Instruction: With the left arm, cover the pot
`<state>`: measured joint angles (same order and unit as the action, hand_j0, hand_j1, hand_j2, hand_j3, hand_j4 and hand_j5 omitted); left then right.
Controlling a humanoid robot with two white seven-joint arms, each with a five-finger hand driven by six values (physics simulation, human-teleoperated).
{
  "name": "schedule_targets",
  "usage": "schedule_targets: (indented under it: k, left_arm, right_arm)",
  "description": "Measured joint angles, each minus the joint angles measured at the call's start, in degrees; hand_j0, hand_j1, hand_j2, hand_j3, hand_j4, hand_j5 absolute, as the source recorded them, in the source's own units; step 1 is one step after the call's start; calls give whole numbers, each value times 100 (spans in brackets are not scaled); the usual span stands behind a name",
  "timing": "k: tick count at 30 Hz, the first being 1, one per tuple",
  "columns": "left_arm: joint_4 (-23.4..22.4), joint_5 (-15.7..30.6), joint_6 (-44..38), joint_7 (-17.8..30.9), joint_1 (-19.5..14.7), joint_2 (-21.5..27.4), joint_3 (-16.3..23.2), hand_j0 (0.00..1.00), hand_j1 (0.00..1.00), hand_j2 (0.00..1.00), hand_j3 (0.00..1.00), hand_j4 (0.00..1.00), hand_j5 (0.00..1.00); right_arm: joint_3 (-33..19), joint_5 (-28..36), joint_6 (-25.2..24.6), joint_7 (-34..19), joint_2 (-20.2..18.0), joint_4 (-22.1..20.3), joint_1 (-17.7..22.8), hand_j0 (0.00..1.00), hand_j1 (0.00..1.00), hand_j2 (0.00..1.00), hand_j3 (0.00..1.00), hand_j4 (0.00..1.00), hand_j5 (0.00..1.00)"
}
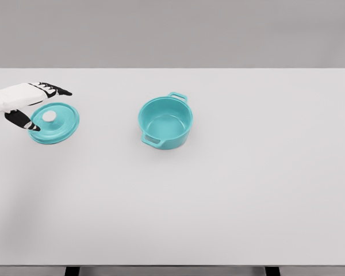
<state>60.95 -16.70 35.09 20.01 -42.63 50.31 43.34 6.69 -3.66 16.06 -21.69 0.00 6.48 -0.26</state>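
One teal lid (54,122) flat on table (218,201), left robot hand (31,106) spread over its left edge; pot (166,122) well apart.

Teal pot (166,122): upright, uncovered, two side handles, well to the right of the left hand (31,106). Teal lid (54,122): round, white knob, lying flat directly beneath the hand's spread fingers.

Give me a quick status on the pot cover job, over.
Left hand open over the lid, no grasp yet. Lid flat on the table, left of the pot; pot uncovered, upright. Nothing between them. Right hand not in view.
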Motion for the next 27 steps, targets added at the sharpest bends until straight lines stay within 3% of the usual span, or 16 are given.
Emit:
schedule_targets:
  k: [10,17,23,27]
  left_arm:
    - [-749,-132,0,0,-220,-311,8,100,100,100,100,100,100]
    - [-977,-359,0,2,-299,-556,10,100,100,100,100,100,100]
    - [-1025,-387,0,-1,-308,-582,13,82,82,82,82,82,82]
    - [-1112,-397,0,3,-308,-585,17,83,83,83,83,83,83]
  right_arm:
    - [0,0,0,0,0,1,0,100,100,100,100,100,100]
    - [0,0,0,0,0,-1,0,100,100,100,100,100,100]
    - [0,0,0,0,0,2,0,100,100,100,100,100,100]
    - [0,0,0,0,0,-1,0,100,100,100,100,100,100]
